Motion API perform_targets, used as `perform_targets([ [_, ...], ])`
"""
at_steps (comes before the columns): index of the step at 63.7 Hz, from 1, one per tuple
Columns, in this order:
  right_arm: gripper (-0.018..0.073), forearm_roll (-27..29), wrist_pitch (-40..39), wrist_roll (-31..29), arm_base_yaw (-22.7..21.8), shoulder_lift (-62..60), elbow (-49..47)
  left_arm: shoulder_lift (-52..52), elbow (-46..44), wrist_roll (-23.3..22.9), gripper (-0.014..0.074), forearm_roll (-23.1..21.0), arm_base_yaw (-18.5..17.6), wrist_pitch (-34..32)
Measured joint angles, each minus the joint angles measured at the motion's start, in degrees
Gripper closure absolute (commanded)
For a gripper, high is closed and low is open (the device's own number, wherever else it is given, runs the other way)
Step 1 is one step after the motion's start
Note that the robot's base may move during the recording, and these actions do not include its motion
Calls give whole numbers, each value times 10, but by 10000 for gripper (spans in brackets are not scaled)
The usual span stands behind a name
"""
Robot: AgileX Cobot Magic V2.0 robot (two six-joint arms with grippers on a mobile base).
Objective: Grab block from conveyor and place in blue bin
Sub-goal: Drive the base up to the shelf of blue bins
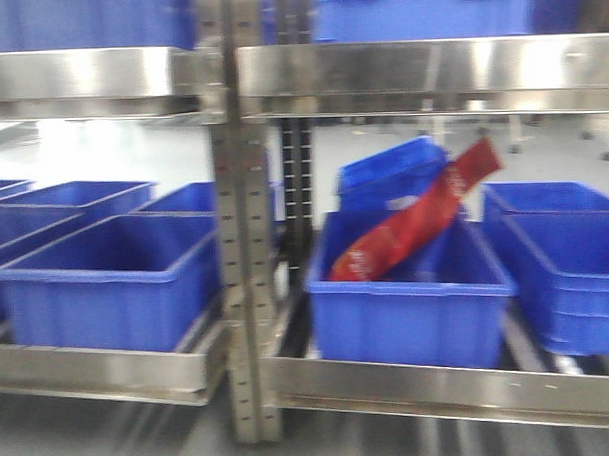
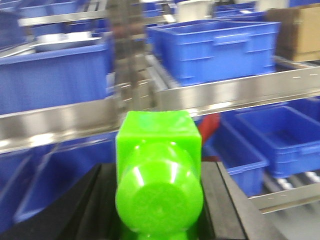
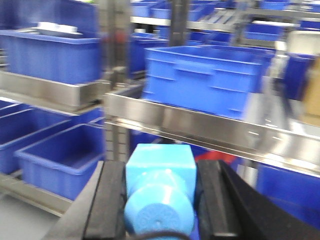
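The block (image 3: 159,172), a bright-blue cube with a round stud facing the camera, sits between the black pads (image 3: 111,197) of my right gripper (image 3: 160,200), which is shut on it. My left gripper (image 2: 159,202) is shut on a bright-green block (image 2: 158,150) of the same shape. Both are held up in front of a steel rack of blue bins. One blue bin (image 1: 408,319) stands straight ahead on the lower shelf, another (image 1: 107,295) to its left. The conveyor is out of view. Neither gripper shows in the front view.
A red bag (image 1: 419,224) lies slanted in the middle bin. A perforated steel upright (image 1: 240,240) divides the rack, and a shelf rail (image 1: 419,79) runs overhead. More blue bins (image 1: 556,269) fill both sides. A cardboard box (image 2: 300,30) sits on the upper right shelf.
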Motion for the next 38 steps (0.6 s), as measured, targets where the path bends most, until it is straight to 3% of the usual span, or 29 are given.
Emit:
perform_targets([
  [38, 721, 0, 0, 0, 0, 0, 0, 0, 0, 0, 707, 0, 0, 0],
])
